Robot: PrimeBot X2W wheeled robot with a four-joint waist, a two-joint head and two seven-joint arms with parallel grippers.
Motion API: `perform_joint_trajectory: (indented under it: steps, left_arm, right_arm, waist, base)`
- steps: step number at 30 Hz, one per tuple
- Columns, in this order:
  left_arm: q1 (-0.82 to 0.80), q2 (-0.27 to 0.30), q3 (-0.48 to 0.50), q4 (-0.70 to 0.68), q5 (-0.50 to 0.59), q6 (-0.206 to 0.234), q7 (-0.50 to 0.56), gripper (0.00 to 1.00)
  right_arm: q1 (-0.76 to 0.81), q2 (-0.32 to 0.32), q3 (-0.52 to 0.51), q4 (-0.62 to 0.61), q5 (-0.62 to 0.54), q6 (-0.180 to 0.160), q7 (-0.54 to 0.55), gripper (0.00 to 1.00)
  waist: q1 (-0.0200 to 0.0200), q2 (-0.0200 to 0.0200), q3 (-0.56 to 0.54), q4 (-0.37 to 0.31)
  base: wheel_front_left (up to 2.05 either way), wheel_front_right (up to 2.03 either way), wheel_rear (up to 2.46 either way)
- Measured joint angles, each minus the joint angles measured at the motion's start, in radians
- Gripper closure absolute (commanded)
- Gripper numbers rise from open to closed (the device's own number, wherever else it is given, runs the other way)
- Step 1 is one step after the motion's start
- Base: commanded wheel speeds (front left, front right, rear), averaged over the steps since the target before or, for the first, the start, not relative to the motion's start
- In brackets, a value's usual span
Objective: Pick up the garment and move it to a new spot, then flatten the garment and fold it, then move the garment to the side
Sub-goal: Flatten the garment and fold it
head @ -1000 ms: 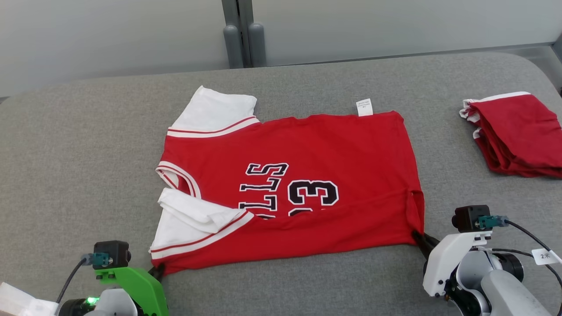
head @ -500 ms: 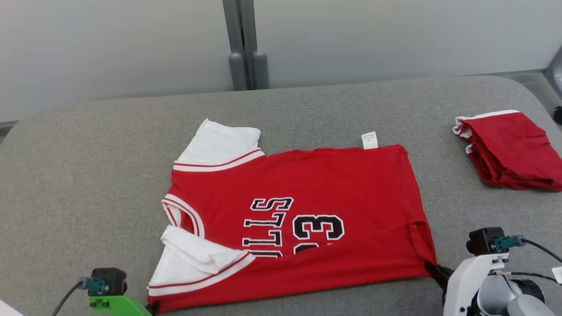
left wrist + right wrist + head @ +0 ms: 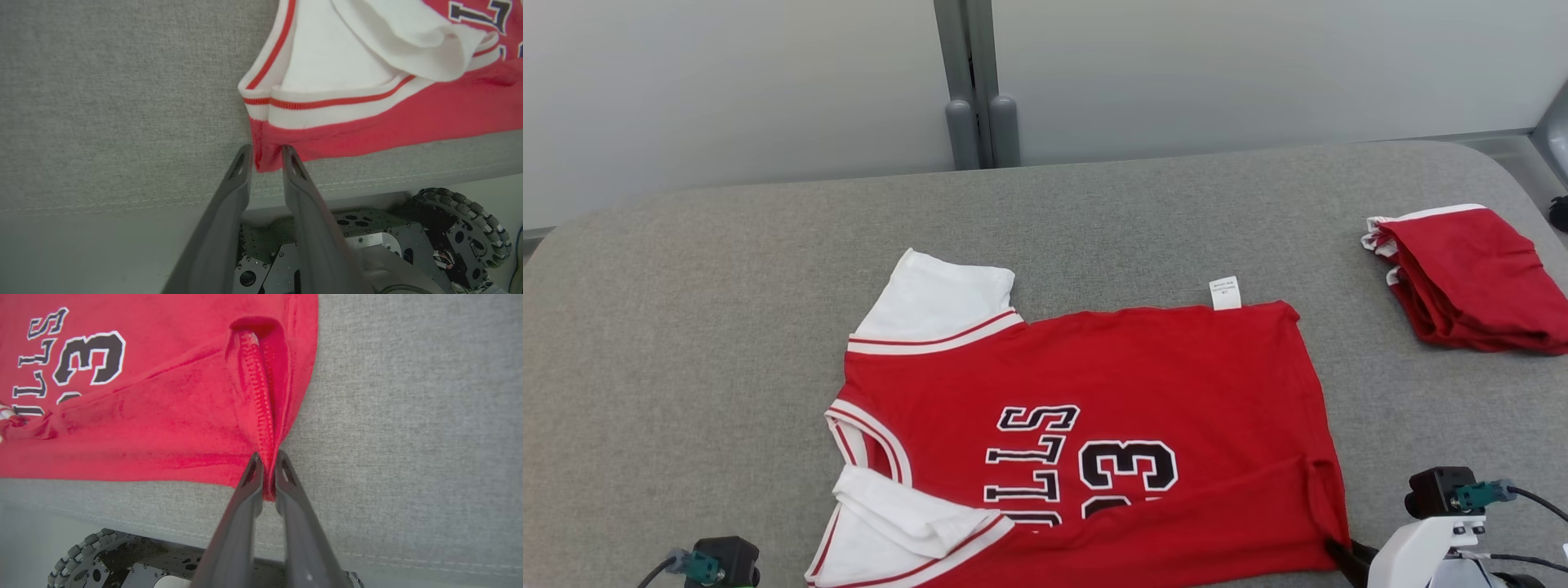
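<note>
The garment (image 3: 1094,384), a red jersey with white sleeves and black lettering, lies spread flat on the grey padded table (image 3: 686,327), its near hem close to the table's front edge. In the left wrist view my left gripper (image 3: 266,154) is open, its fingers parted with the jersey's (image 3: 367,118) red corner under the sleeve lying loose between the tips. In the right wrist view my right gripper (image 3: 268,455) is slightly open and opening around the bunched hem seam at the jersey's (image 3: 163,408) other near corner. The right gripper's dark tip (image 3: 1342,551) meets that corner in the head view.
A folded red garment pile (image 3: 1470,278) sits at the table's far right. A grey post (image 3: 976,122) stands against the wall behind the table. Below the table's front edge are my base and a wheel (image 3: 461,220).
The head camera shifted, sliding the picture down. The jersey has also been drawn toward the table's near edge. My left gripper's fingers have parted; the right has also begun to open around the hem.
</note>
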Motion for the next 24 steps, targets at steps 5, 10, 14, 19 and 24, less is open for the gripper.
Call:
perform_joint_trajectory:
  steps: [5,10,14,19,24]
  left_arm:
    - [-0.003,0.021,0.001,-0.022,0.019,0.0,-0.006,0.0]
    - [-0.051,0.031,0.031,-0.061,0.054,-0.001,-0.068,0.0]
    - [-0.143,0.031,0.049,-0.063,0.089,-0.027,-0.123,0.0]
    - [-0.314,0.025,0.033,-0.015,0.116,-0.097,-0.1,0.0]
    - [-0.501,-0.012,0.014,0.08,0.122,-0.162,-0.054,0.0]
  right_arm:
    - [0.011,0.007,-0.023,-0.051,-0.015,-0.001,0.007,0.0]
    - [0.002,0.007,-0.038,-0.137,-0.006,-0.001,-0.011,0.0]
    - [-0.076,0.005,-0.051,-0.189,0.049,-0.001,-0.071,0.0]
    - [-0.187,-0.025,-0.069,-0.173,0.055,-0.001,-0.098,0.0]
    - [-0.322,-0.053,-0.053,-0.104,0.051,-0.001,-0.121,0.0]
  waist:
    - [0.0,0.0,-0.003,-0.008]
    - [0.0,0.0,-0.001,-0.02]
    - [0.0,0.0,0.02,-0.031]
    - [0.0,0.0,0.067,-0.042]
    - [0.0,0.0,0.13,-0.051]
  base:
    - [0.0,0.0,0.0]
    - [0.0,0.0,0.0]
    - [0.0,0.0,0.0]
    - [0.0,0.0,0.0]
    - [0.0,0.0,0.0]
